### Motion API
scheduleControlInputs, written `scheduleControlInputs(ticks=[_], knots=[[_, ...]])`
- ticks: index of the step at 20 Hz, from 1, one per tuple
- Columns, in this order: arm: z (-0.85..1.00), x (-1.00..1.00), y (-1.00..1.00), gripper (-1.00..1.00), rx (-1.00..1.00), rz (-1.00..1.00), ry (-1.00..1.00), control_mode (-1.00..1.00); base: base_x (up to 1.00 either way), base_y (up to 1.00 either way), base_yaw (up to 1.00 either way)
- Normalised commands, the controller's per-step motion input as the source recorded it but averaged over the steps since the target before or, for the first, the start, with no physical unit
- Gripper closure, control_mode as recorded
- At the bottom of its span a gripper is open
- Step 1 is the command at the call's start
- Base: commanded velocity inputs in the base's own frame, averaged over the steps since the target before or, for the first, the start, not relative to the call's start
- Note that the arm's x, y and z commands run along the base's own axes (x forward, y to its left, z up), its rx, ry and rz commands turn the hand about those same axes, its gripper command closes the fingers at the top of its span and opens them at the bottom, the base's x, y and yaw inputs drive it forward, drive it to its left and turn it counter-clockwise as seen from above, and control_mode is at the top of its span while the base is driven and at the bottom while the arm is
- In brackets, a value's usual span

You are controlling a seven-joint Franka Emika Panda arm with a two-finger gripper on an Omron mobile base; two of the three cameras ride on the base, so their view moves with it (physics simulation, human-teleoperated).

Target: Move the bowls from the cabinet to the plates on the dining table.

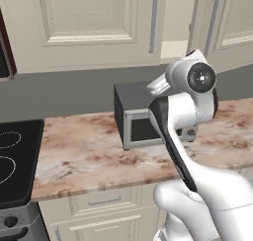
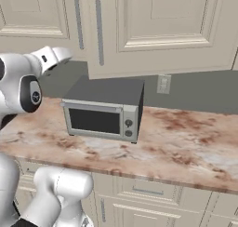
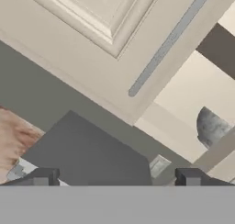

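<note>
One mottled grey stone-look bowl (image 3: pixel 212 127) visible, sitting on the pale shelf inside the cream raised-panel wall cabinet (image 3: pixel 105 16), partly hidden by the ajar door edge. Two long silver bar handles (image 2: pixel 99 31) side by side in the right base view. One grey microwave (image 2: pixel 103 109) on the brown-beige veined marble counter (image 2: pixel 186 142), directly under the cabinet. One black cooktop (image 1: pixel 15 161) at left. Two-finger gripper (image 3: pixel 115 177) empty, jaws spread wide, aimed up at the cabinet above the microwave.

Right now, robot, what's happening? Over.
Two-finger gripper open, empty. Mottled grey stone-look bowl sits inside the cream wall cabinet, door open. Grey microwave below on marble counter.
</note>
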Motion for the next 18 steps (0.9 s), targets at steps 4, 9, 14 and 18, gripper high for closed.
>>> scheduleControlInputs(ticks=[4, 9, 14, 18], knots=[[-0.19, 0.51, 0.03, -1.0, -0.17, -0.19, 0.12, -1.0, 0.0, 0.0, 0.0], [-0.15, 0.51, 0.0, -1.0, -0.12, -0.23, 0.1, -1.0, 0.0, 0.0, 0.0], [-0.01, 0.42, 0.0, -1.0, -0.12, -0.17, 0.04, -1.0, 0.0, 0.0, 0.0], [0.0, 0.38, 0.0, -1.0, -0.13, -0.17, 0.0, -1.0, 0.0, 0.0, 0.0]])
